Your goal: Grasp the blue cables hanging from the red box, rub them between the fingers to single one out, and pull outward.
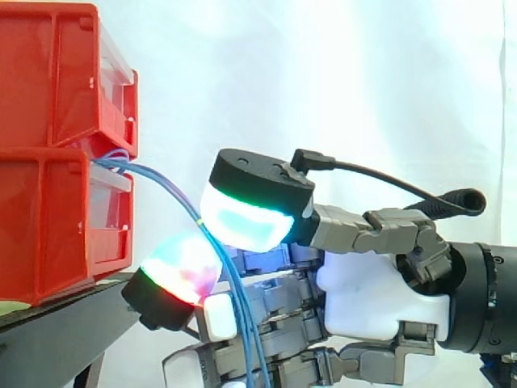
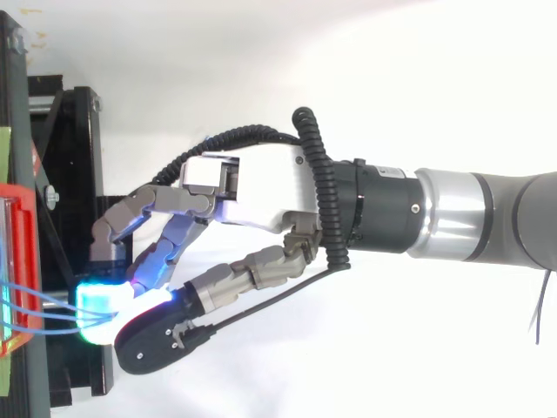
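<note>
Two red bins are stacked at the left, the upper bin (image 1: 56, 81) on the lower bin (image 1: 40, 234). Thin blue cables (image 1: 166, 182) come out from between them, arch over and drop down through my hand (image 1: 371, 299). The hand reaches in from the right. A cyan-green glowing pad (image 1: 246, 222) sits above the cables and a red-magenta pad (image 1: 182, 267) below, and the strands are pinched between them. From above, the hand (image 2: 252, 187) points left at the red bin (image 2: 22, 261), and the cables (image 2: 43, 318) run into the glowing pads.
The bins stand on a black stand (image 1: 56, 339) whose frame (image 2: 74, 174) lies just left of the fingers. A white curtain is behind everything. The arm fills the right side of both views.
</note>
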Controlling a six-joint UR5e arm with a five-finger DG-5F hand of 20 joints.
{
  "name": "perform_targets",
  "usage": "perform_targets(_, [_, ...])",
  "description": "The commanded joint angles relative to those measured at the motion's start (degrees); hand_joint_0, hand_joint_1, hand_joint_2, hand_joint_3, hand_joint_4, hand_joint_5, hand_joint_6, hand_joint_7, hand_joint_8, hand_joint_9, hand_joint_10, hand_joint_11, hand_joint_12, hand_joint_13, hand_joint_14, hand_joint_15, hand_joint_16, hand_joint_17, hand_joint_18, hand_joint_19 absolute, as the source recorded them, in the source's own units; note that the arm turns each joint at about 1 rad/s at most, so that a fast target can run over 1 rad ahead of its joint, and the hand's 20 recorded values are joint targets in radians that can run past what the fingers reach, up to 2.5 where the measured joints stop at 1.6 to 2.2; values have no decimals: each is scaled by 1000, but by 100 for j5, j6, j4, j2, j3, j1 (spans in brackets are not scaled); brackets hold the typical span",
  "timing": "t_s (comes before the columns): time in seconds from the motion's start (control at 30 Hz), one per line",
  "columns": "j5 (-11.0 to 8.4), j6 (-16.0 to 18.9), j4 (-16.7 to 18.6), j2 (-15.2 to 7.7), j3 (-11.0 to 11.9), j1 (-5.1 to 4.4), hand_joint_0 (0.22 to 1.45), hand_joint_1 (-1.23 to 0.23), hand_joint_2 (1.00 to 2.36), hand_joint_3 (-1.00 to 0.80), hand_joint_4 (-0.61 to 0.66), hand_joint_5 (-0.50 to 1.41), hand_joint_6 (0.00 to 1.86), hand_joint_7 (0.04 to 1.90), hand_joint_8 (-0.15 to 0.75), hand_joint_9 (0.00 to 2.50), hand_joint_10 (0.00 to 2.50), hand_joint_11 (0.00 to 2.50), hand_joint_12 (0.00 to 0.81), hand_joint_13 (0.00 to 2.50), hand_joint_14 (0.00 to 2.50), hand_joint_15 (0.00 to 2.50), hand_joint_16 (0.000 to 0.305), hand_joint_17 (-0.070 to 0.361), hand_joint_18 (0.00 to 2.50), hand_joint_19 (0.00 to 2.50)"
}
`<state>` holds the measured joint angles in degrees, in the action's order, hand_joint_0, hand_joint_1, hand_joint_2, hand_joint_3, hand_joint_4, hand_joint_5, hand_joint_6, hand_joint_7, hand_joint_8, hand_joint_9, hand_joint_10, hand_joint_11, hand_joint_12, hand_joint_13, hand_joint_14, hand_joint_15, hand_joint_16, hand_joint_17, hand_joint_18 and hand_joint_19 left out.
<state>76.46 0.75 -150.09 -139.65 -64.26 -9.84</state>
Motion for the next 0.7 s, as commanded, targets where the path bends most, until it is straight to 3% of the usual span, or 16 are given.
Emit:
perform_targets(0.0, [0, 4, -11, 17, 2, 0, 558, -678, 1008, -385, 175, -138, 810, 931, 316, 1056, 18, 581, 356, 875, 17, 401, 46, 104, 806, 586])
perform_targets(0.37, [9, 4, 6, 25, 2, 79, 570, -692, 1009, -374, 176, -129, 777, 981, 314, 1052, 20, 580, 358, 873, 15, 406, 46, 103, 801, 589])
perform_targets(0.67, [9, -22, -29, 122, 2, 114, 612, -753, 1016, -238, 134, -152, 849, 932, 306, 1030, 19, 603, 349, 868, 17, 416, 45, 102, 797, 584])
